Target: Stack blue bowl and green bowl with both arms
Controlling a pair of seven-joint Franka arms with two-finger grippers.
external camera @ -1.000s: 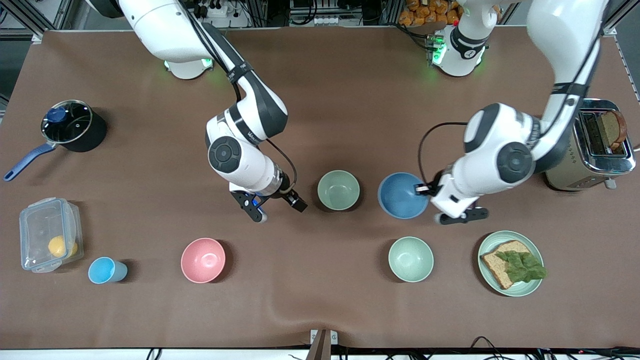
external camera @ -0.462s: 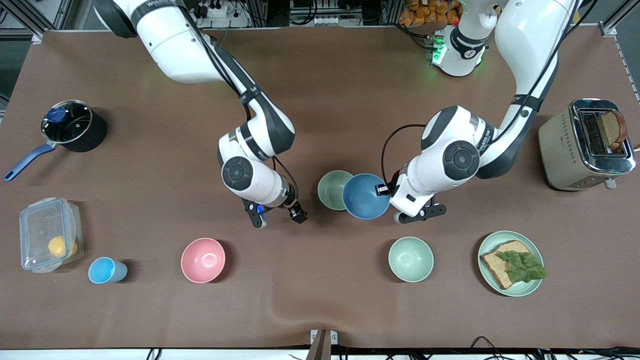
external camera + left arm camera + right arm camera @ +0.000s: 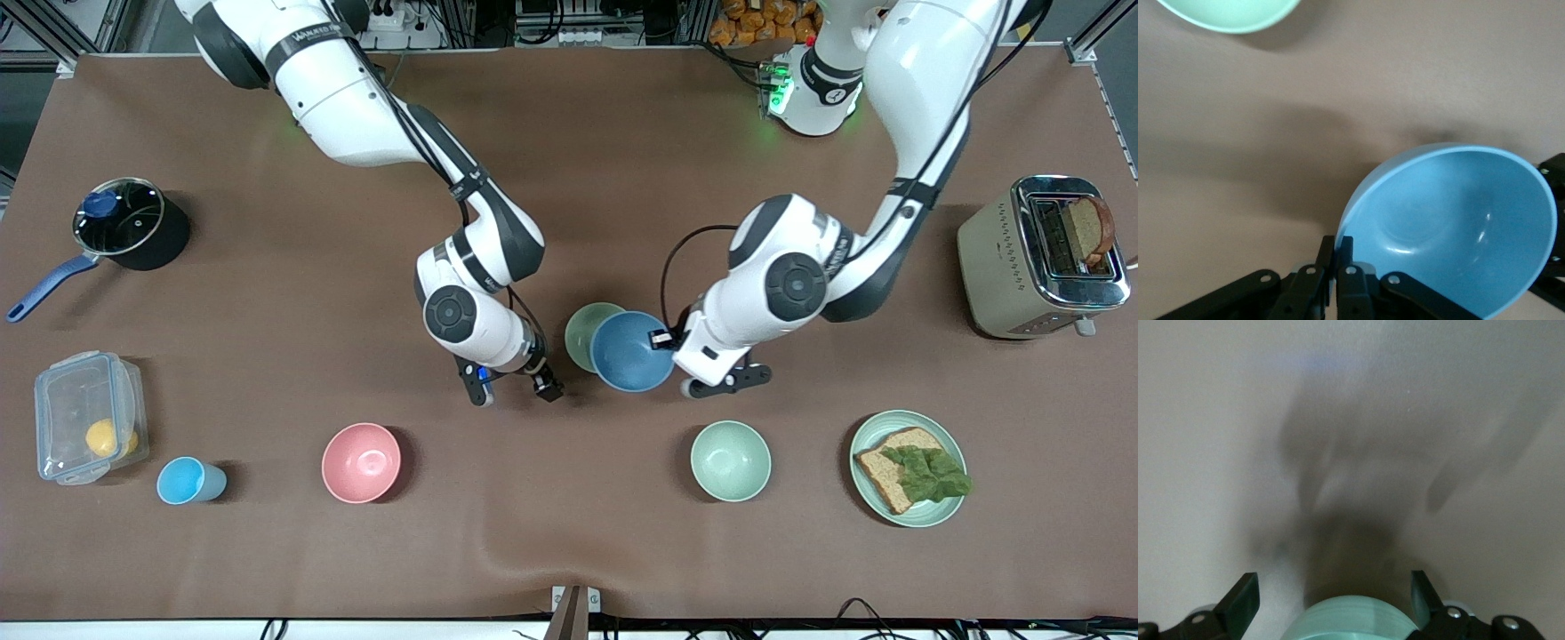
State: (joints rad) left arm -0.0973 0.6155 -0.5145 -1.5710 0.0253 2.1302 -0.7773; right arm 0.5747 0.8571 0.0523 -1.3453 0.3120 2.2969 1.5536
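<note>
My left gripper [image 3: 665, 343] is shut on the rim of the blue bowl [image 3: 629, 352] and holds it tilted, partly over the green bowl [image 3: 581, 331]. The left wrist view shows the left gripper [image 3: 1336, 250] pinching the blue bowl's [image 3: 1451, 227] edge. The green bowl stands on the table mid-table, half hidden by the blue bowl. My right gripper [image 3: 514, 384] is open and empty, just beside the green bowl toward the right arm's end. In the right wrist view the right gripper [image 3: 1333, 595] is wide open, with a green rounded edge [image 3: 1358, 621] low between its fingers.
A pink bowl [image 3: 360, 462], a paler mint bowl [image 3: 731, 460] and a plate [image 3: 949, 509] with bread and lettuce lie nearer the front camera. A toaster [image 3: 1000, 258] stands at the left arm's end. A pot [image 3: 129, 222], a plastic box [image 3: 84, 427] and a light-blue cup [image 3: 182, 480] stand at the right arm's end.
My left gripper carried the blue bowl toward the right arm's end until it overlaps the green bowl. My right gripper moved closer to the green bowl.
</note>
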